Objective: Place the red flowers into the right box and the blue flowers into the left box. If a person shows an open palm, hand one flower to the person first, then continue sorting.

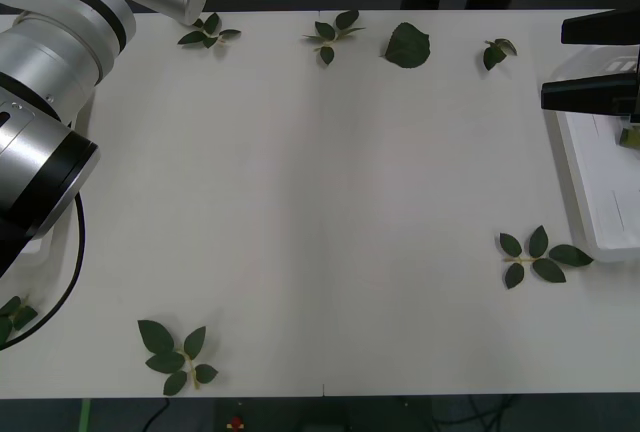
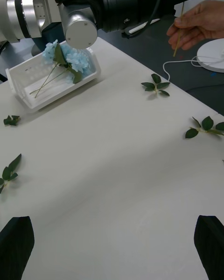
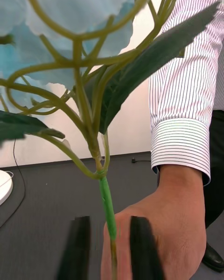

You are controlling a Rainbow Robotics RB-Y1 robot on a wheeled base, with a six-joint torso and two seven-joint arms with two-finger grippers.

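Observation:
A blue flower (image 3: pixel 70 9) stands between the black fingers of my left gripper (image 3: pixel 110 247). The fingers are apart on either side of its green stem (image 3: pixel 106 200), so the gripper is open. A person's hand (image 3: pixel 172 224) is right behind the stem. Seen from the right wrist, that hand (image 2: pixel 200 23) pinches the stem (image 2: pixel 178 28) beyond the table's far edge. More blue flowers (image 2: pixel 70 58) lie in the left box (image 2: pixel 23 81). My right gripper (image 1: pixel 555 64) hovers open over the right box (image 1: pixel 600 202), nothing in it. The red flowers are out of view.
Loose green leaf sprigs lie around the table: front left (image 1: pixel 175 347), beside the right box (image 1: pixel 540 257), and several along the far edge (image 1: pixel 330 32). My left arm (image 1: pixel 60 62) covers the left side. A white cable and round base (image 2: pixel 212 58) lie on the floor.

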